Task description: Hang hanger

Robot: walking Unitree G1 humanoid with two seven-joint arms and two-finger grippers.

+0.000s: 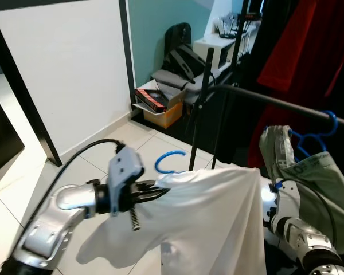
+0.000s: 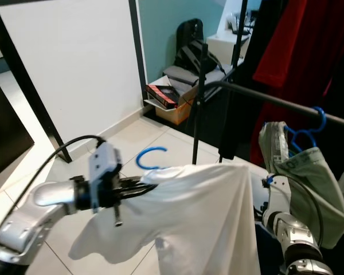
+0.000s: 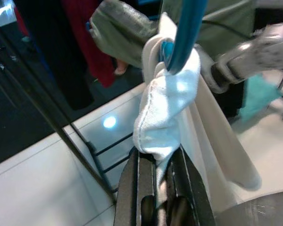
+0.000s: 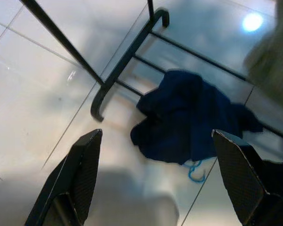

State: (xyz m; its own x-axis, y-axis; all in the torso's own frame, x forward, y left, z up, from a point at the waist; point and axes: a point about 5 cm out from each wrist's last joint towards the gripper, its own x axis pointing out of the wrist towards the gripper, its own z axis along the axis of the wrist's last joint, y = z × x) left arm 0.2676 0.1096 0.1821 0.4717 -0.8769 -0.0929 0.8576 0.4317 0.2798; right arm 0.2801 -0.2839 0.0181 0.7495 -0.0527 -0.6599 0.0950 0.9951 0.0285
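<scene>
Over on the left, the left gripper (image 1: 155, 191) is raised in front of the robot, its black fingers (image 3: 132, 188) pinching the bunched shoulder of a white cotton shirt (image 1: 212, 223). Just above those fingers curls the hook of a blue plastic hanger (image 1: 167, 162), with the shirt draped down and to the right of the grip. Beyond the gripper, a black metal clothes rail (image 1: 275, 103) runs across, carrying a grey-green garment on another blue hanger (image 1: 315, 137), with a red garment (image 1: 298, 51) hanging behind it. On the right, the right gripper (image 4: 155, 179) points at the white tiled floor (image 4: 33, 84), fingers spread wide, a dark blue crumpled cloth (image 4: 188, 122) lying below them by the rack's base.
</scene>
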